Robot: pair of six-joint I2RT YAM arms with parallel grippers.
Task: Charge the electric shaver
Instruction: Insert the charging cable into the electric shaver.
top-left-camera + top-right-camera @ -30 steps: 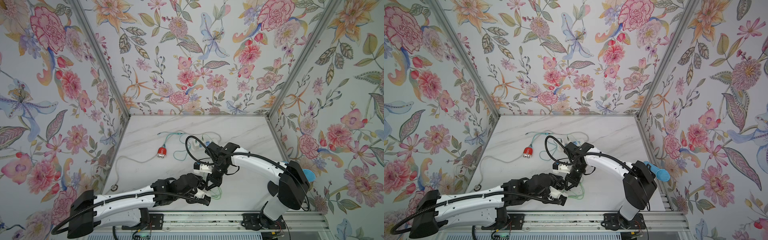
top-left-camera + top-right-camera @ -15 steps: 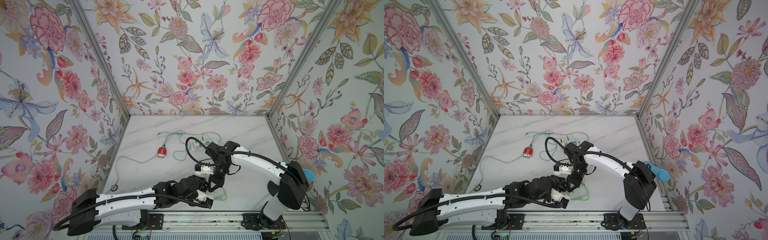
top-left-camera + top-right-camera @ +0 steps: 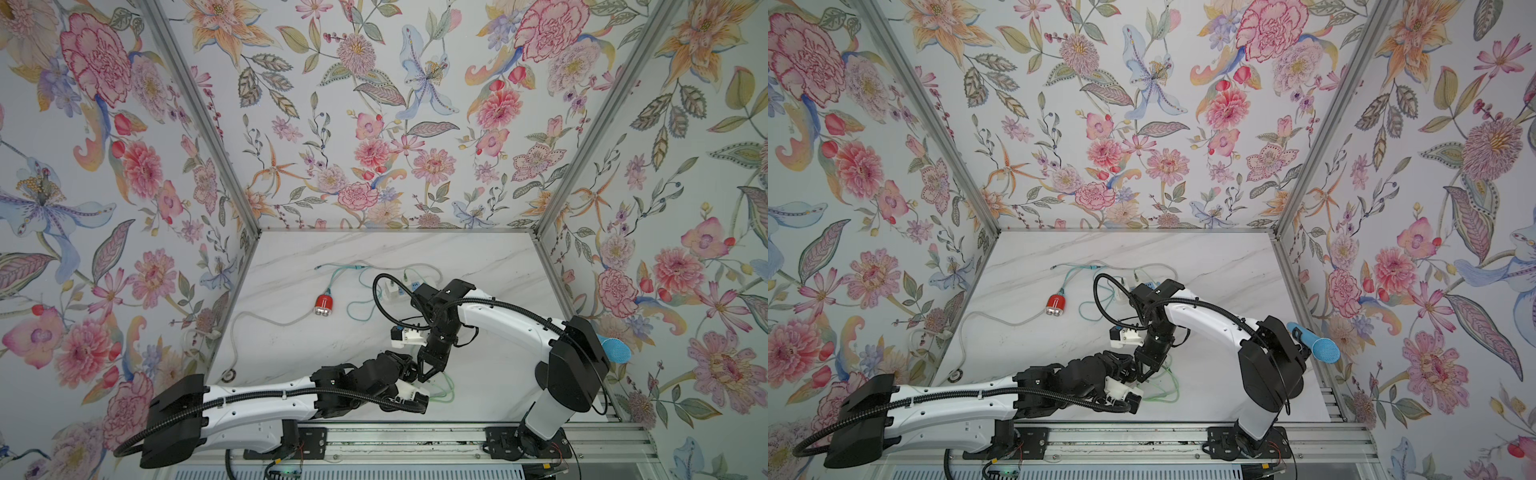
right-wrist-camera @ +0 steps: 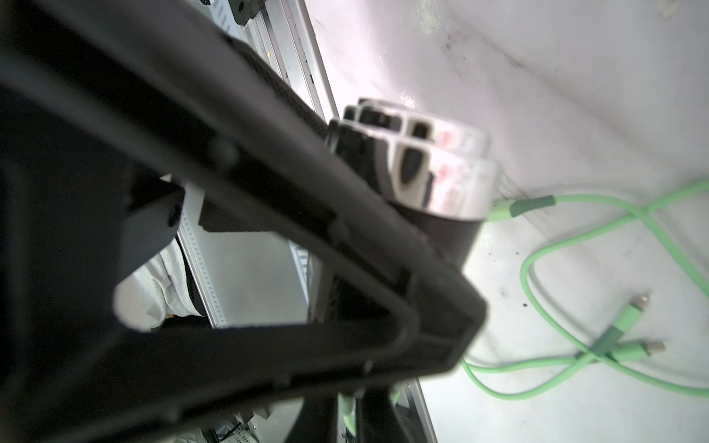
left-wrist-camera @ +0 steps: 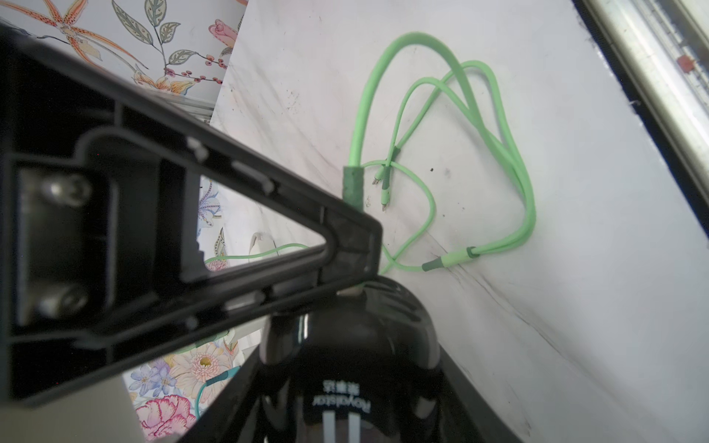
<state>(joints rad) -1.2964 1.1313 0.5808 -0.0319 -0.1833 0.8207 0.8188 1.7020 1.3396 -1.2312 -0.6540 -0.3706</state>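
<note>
- Surface [image 3: 316,345], six o'clock: our left jaws, half-spread, grip the shaver [image 5: 345,364].
- Plugging in: our right jaws pinch the green cable [image 5: 356,130] at its base; we judge a straight push comes next.

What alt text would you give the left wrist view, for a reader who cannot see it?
A black Royalstar electric shaver, held in the left gripper, fills the foreground, and the shut right gripper holds a green charging cable right at the shaver's end. The rest of the cable lies looped on the white marble table, its spare connectors loose.
</note>
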